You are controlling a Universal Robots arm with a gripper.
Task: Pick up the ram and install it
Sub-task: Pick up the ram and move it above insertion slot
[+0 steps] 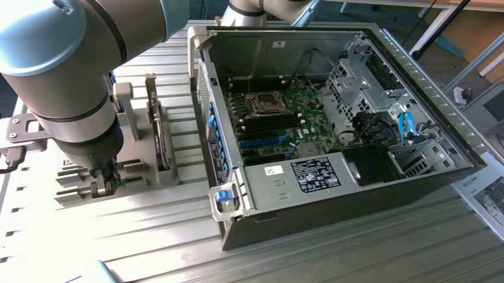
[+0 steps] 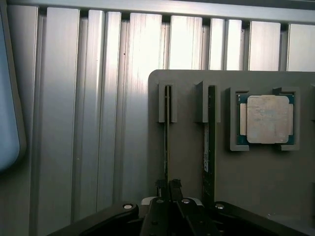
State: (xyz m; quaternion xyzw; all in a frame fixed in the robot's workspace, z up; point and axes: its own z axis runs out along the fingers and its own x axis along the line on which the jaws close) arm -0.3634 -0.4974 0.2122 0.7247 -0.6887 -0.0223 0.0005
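A thin green ram [image 2: 167,142] stands on edge in a slot of the grey holder [image 2: 187,162]. My gripper [image 2: 167,186] is down over the middle of that stick, and its two dark fingertips [image 2: 160,186] are closed against its sides, so it is shut on the ram. A second, thicker green stick [image 2: 209,142] stands in the neighbouring slot. In the exterior view my gripper [image 1: 103,187] reaches down into the holder [image 1: 79,197] at the exterior view's left. The open computer case [image 1: 409,65] lies to the right, with its motherboard [image 1: 272,121] exposed.
A square silver processor chip [image 2: 267,119] sits in a pocket of the holder beside the sticks. A dark expansion card [image 1: 160,138] stands upright between my arm and the case. The table [image 1: 331,253] is ribbed aluminium. Papers [image 1: 488,197] lie at the exterior view's right.
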